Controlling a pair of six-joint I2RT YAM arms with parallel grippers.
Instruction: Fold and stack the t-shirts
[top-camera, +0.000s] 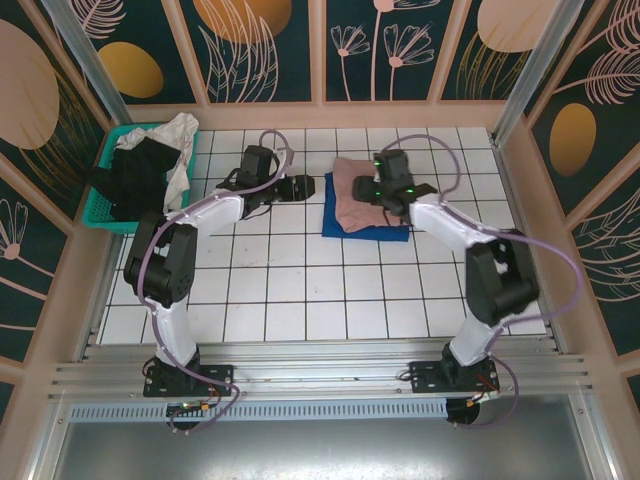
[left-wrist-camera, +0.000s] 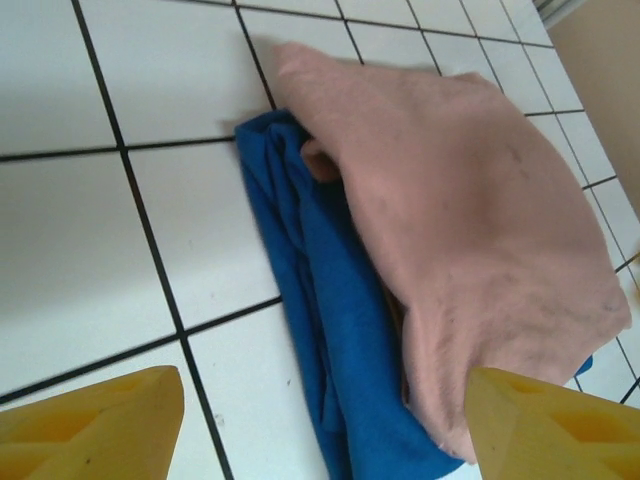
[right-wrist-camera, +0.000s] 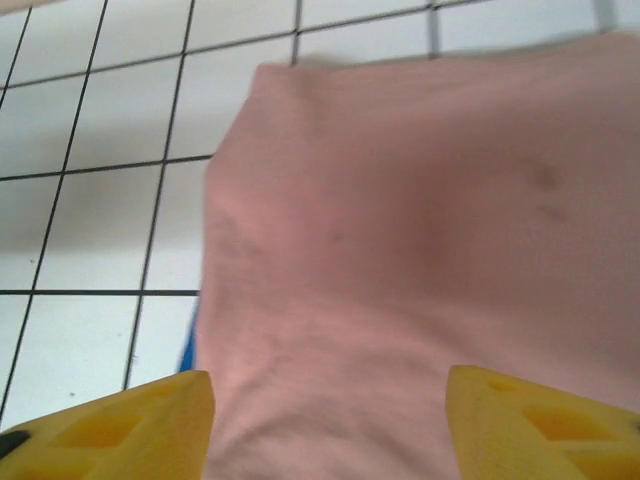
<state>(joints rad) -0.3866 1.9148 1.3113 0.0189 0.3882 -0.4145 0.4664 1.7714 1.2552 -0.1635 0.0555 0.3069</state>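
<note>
A folded dusty-pink t-shirt (top-camera: 355, 195) lies on top of a folded royal-blue t-shirt (top-camera: 366, 232) at the middle back of the tiled table. My left gripper (top-camera: 300, 187) hovers just left of this stack, open. In the left wrist view the blue t-shirt (left-wrist-camera: 330, 300) sticks out from under the pink t-shirt (left-wrist-camera: 460, 220), with my left gripper (left-wrist-camera: 325, 430) spread wide and holding nothing. My right gripper (top-camera: 385, 195) is over the stack's right side, open. In the right wrist view the pink t-shirt (right-wrist-camera: 420, 230) lies flat below the right gripper (right-wrist-camera: 330, 430).
A teal basket (top-camera: 100, 215) stands at the back left, holding a black t-shirt (top-camera: 140, 175) and a white t-shirt (top-camera: 180, 140). Wooden-framed walls close in the table (top-camera: 300, 290) on three sides. White tiles stretch in front of the stack.
</note>
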